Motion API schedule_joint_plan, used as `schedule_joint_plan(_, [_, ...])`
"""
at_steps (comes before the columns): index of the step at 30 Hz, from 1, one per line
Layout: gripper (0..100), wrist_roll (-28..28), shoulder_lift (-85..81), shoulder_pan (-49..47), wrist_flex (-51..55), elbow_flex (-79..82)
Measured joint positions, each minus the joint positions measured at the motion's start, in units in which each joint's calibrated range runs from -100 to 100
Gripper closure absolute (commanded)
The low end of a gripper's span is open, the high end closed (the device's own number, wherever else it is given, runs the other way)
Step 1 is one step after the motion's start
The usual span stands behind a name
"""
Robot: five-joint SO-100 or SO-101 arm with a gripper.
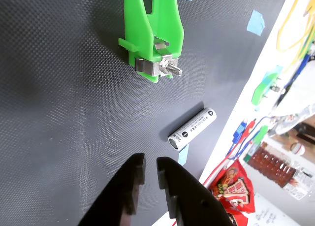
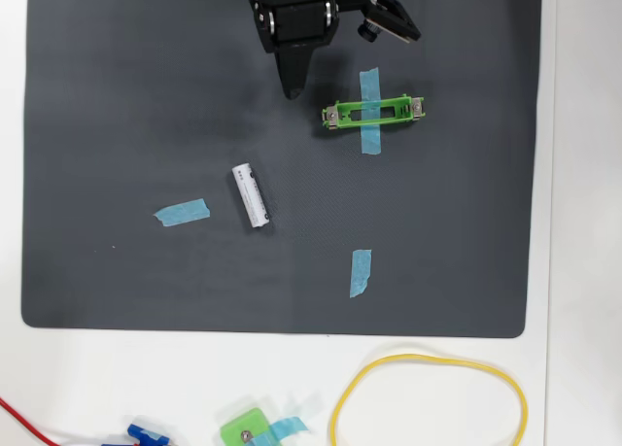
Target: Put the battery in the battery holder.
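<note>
The battery (image 2: 251, 195), a small white-silver cell, lies loose on the black mat (image 2: 117, 125), left of centre in the overhead view. The wrist view shows it (image 1: 193, 128) just ahead and right of my fingers. The battery holder (image 2: 374, 112), a long green frame with metal contacts at both ends, lies taped down by a blue strip and is empty. Its near end with a screw shows in the wrist view (image 1: 152, 34). My gripper (image 2: 292, 88) hovers left of the holder, above bare mat. Its black fingers (image 1: 133, 179) are nearly together and hold nothing.
Two loose blue tape strips (image 2: 182, 212) (image 2: 361, 272) lie on the mat. Off the mat's front edge are a yellow cable loop (image 2: 428, 407), a squarish green piece (image 2: 248, 431) and red and blue wires. A red snack packet (image 1: 234, 186) lies beside the mat.
</note>
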Motion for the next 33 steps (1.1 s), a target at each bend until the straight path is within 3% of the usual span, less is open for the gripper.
schedule_joint_plan(33, [100,0.00,0.00,0.00,-3.01,0.45])
